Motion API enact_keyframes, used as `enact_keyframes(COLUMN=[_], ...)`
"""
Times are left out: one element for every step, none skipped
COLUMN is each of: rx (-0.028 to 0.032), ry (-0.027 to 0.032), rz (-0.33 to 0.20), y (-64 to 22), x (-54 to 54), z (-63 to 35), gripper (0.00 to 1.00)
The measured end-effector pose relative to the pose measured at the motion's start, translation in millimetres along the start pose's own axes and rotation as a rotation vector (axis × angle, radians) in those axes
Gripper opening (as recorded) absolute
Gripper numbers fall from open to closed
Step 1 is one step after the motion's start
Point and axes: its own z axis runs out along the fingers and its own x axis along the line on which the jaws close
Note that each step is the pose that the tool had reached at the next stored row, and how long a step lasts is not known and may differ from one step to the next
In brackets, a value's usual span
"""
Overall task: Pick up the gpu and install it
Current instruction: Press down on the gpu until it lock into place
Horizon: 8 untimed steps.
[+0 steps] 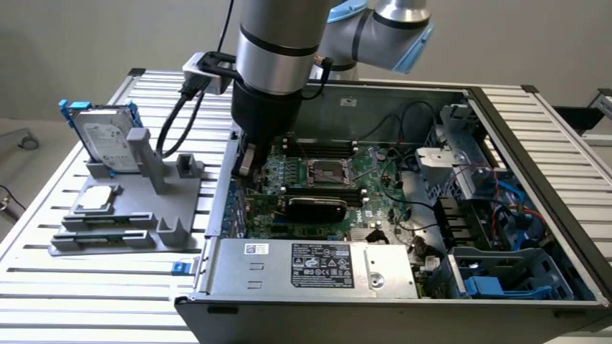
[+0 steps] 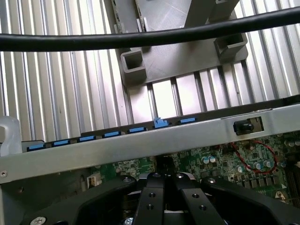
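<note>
- While its fingers are pressed together with nothing between them, the gripper [image 2: 165, 176] hangs low over the green circuit board [image 1: 335, 179] inside the open computer case [image 1: 535, 215], close to the case wall that faces the grey holder.
- Seen from the wrist, the black fingers [image 2: 154, 197] meet just above the board, right behind the case's metal edge [image 2: 140, 143] with its row of blue clips.
- The graphics card [image 1: 316, 208] sits upright on the board, near the middle of the case; its black rounded cover faces the power supply [image 1: 316, 266] at the case's front edge. It is a little apart from the gripper.
- Beyond the case wall, on the slatted worktop [image 1: 115, 287], the grey holder [image 1: 134, 229] stands near the worktop's left edge.
- A hard drive [image 1: 107, 140] in a blue frame stands on edge in that holder, and a small silver chip [image 1: 99, 198] lies flat below it.
- A black cable [image 2: 140, 38] crosses the wrist view above the slats.
</note>
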Motion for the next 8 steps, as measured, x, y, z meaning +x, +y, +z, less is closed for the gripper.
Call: enact_keyframes(rx=[-0.0008, -0.0014, -0.002, -0.0025, -0.0028, -0.0031, -0.0034, -0.004], ry=[0.0002, 0.0003, 0.0004, 0.0004, 0.0005, 0.0006, 0.0007, 0.0009], rz=[0.0, 0.0, 0.0, 0.0, 0.0, 0.0, 0.0, 0.0], y=[0.0, -0.1, -0.1, -0.1, -0.2, -0.2, -0.2, -0.3], x=[-0.1, -0.2, -0.3, -0.4, -0.5, -0.5, -0.5, -0.5], z=[-0.1, -0.2, -0.2, -0.2, -0.3, -0.3, -0.3, -0.3], gripper=[0.11, 0.11, 0.11, 0.11, 0.11, 0.11, 0.11, 0.11])
